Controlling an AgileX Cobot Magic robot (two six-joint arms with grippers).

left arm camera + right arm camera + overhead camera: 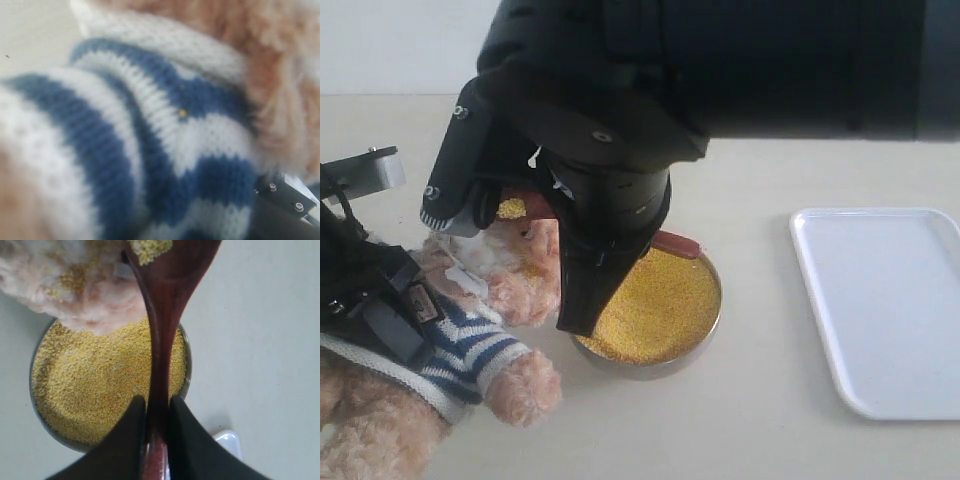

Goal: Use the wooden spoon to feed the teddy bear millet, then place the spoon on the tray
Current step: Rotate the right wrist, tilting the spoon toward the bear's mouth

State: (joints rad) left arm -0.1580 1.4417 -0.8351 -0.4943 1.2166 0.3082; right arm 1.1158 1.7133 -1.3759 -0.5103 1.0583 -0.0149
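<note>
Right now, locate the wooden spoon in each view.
Exterior view: wooden spoon mostly behind the right arm, handle end over the millet bowl's rim.
Left wrist view: absent; only the teddy bear's striped shirt.
Right wrist view: in the right gripper, crossing the bowl toward the bear.
Shared landmark: the teddy bear.

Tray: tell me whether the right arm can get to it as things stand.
Probably yes. The tray lies on that arm's side, nothing on it, with bare table between it and the millet bowl. The right tool, holding the wooden spoon, only has to swing over.
</note>
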